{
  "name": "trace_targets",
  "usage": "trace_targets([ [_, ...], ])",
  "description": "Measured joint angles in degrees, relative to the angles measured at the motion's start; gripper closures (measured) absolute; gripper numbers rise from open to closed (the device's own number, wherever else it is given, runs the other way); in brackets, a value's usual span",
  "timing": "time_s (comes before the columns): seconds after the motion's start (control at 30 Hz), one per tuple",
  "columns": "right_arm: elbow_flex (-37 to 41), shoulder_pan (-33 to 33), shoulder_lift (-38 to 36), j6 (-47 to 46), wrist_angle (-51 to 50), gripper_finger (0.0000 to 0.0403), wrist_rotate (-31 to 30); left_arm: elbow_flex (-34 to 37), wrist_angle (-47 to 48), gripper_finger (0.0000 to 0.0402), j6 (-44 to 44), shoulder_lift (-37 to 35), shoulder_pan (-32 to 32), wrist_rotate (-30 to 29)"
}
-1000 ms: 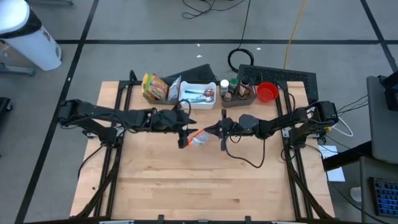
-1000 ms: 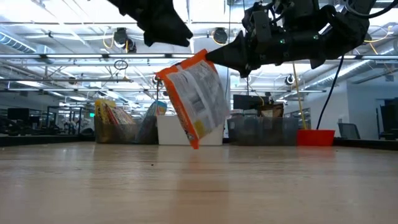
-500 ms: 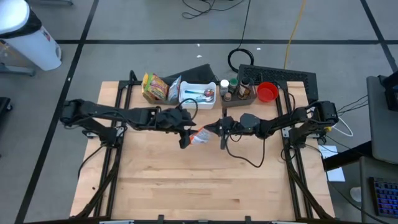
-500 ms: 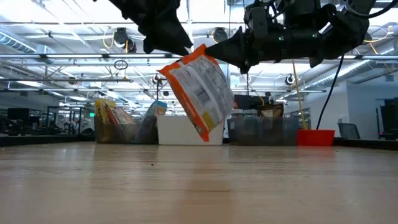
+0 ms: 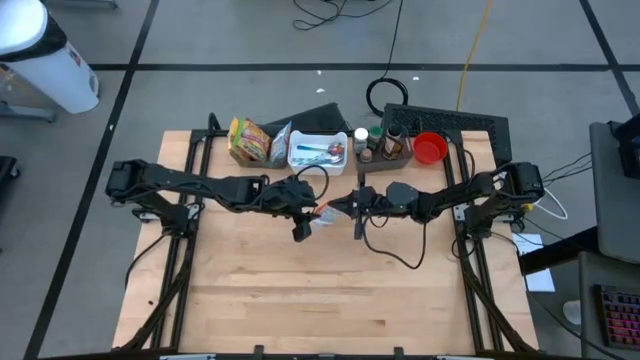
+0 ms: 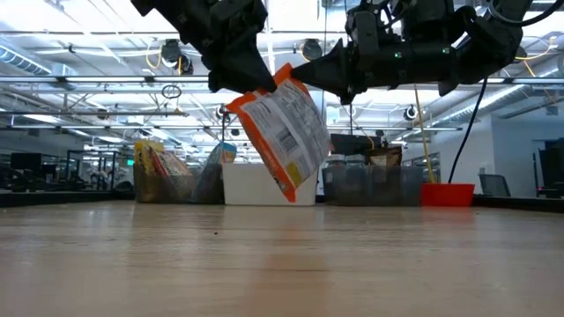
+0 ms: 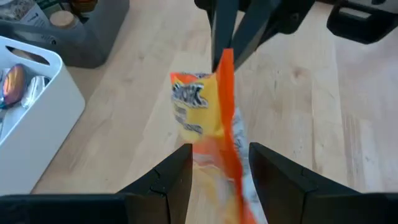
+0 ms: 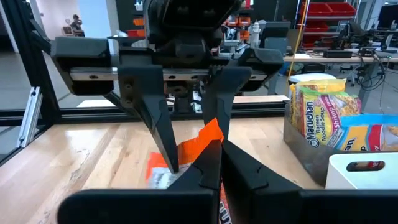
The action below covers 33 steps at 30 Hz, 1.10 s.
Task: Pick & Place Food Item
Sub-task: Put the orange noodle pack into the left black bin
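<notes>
An orange and white snack bag [image 6: 282, 141] hangs in the air over the middle of the table. My right gripper [image 6: 295, 77] is shut on its top edge. My left gripper [image 7: 221, 165] is open and slants down from the table's left. Its two fingers stand on either side of the bag's orange top edge [image 7: 225, 93]; whether they touch it I cannot tell. In the right wrist view both left fingers [image 8: 155, 124] straddle the same orange edge [image 8: 208, 134]. From above, the bag [image 5: 322, 217] shows between the two grippers. My right gripper pinches the bag's orange sealed top edge [image 8: 214, 138] between its two fingers, at the end nearer the table's right. The fingers come in level from the table's right. The bag hangs tilted below them, lifted clear of the table.
Along the far edge stand ramen packs [image 5: 250, 140], a white bin [image 5: 318, 153] with small items, a grey tray of bottles [image 5: 385, 148] and a red bowl [image 5: 429, 148]. The near half of the wooden table [image 5: 320, 300] is bare.
My left gripper has come down and toward the bag, tipping further downward, so its open fingers now stand astride the bag's top edge. The bag's lower end has swung slightly; its top stays in my right gripper.
</notes>
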<state>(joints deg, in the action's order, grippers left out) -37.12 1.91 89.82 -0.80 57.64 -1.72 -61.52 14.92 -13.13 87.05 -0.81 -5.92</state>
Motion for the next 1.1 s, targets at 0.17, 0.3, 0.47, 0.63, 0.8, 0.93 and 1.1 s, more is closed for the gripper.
trace_targets([
  [0.17, 0.00, 0.00, 0.00, 0.00, 0.42, 0.0403, 0.00, 0.00, 0.11, 0.0239, 0.08, -0.01, 0.01, 0.01],
  [0.3, 0.00, 0.00, 0.00, 0.00, 0.40, 0.0403, 0.00, 0.00, 0.47, 0.0261, 0.42, -0.01, 0.01, 0.01],
  [0.47, 0.00, 0.00, 0.00, 0.00, 0.40, 0.0403, 0.00, 0.00, 0.39, 0.0326, 0.66, -0.01, 0.05, -0.04],
  [0.63, 0.00, 0.00, 0.00, 0.00, 0.38, 0.0403, 0.00, 0.00, 0.32, 0.0389, 1.59, -0.01, 0.05, -0.05],
  [0.8, 0.00, 0.00, 0.00, 0.00, 0.40, 0.0403, 0.02, 0.00, 0.32, 0.0392, 3.09, -0.01, 0.05, -0.04],
  [0.93, 0.00, 0.00, 0.00, 0.14, 0.40, 0.0403, 0.20, 0.00, 0.30, 0.0397, 3.88, -0.01, 0.05, -0.08],
  [1.1, 0.00, 0.00, 0.00, 1.21, 0.49, 0.0403, 0.23, 0.00, 0.21, 0.0398, 3.99, -0.01, 0.05, -0.06],
])
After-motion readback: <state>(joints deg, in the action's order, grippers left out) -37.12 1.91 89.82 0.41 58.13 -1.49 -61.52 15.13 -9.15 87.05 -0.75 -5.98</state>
